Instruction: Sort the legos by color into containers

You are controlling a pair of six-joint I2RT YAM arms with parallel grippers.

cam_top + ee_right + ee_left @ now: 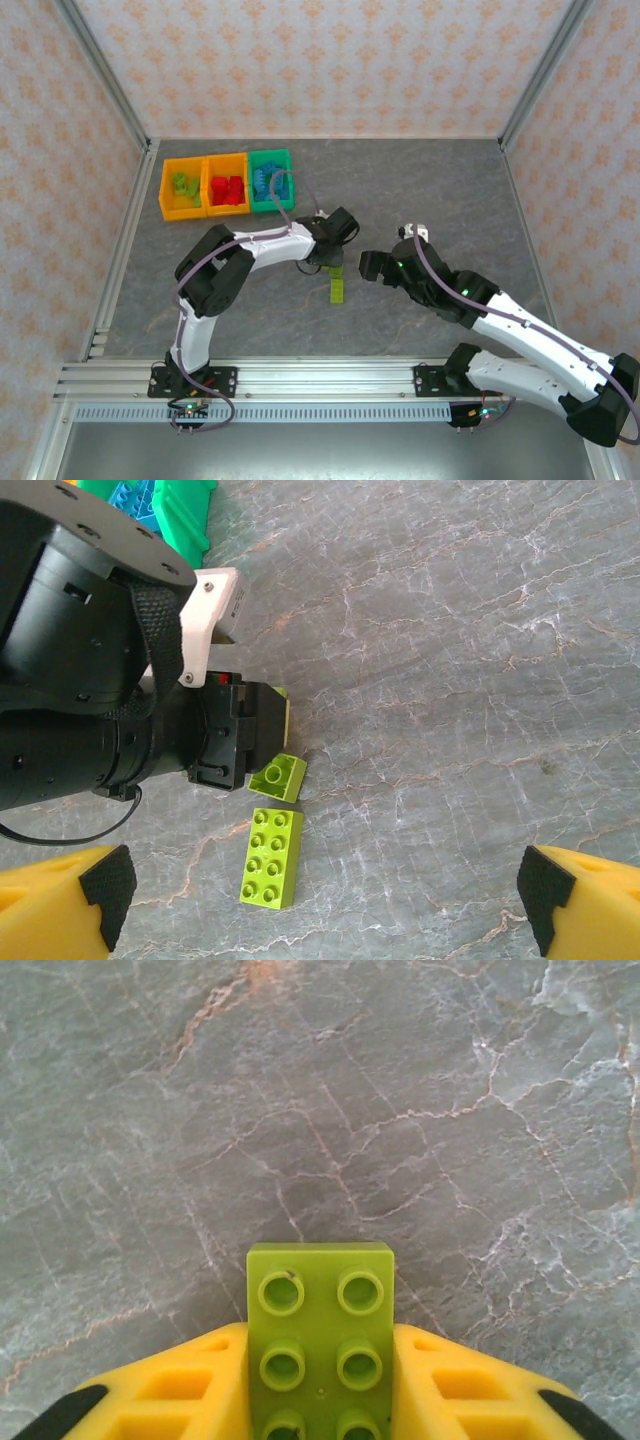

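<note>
1. When read outward from the arm bases, first entry: loose lime brick [272, 857], flat on the counter [480, 680], studs up, gripped by nothing; long axis roughly near-to-far in the overhead view.
2. Held lime brick [320, 1340], just beyond a small loose lime brick that lies just beyond entry 1; contact between the two not clear. Pinched across its short width by the left tool [320, 1390], which is pressed against both long sides. Long axis straight out along the fingers, far end jutting past the fingertips. Slightly tilted in the right wrist view.
3. Right tool [320, 910], spread wide, holding nothing; just right of the left tool and facing it.
4. Far-left corner, three joined bins in a row:
   - leftmost orange bin [183, 215], holding lime legos [182, 184]
   - middle orange bin [227, 211], holding red legos [228, 188]
   - green bin [270, 155], holding blue legos [262, 180]
5. Judged destination for entry 2: leftmost orange bin. Lies far and to the left of the left tool, the farthest of the three; left arm clearly the nearer. Likely needs a lift first, then a carry past the green and middle bins.
</note>
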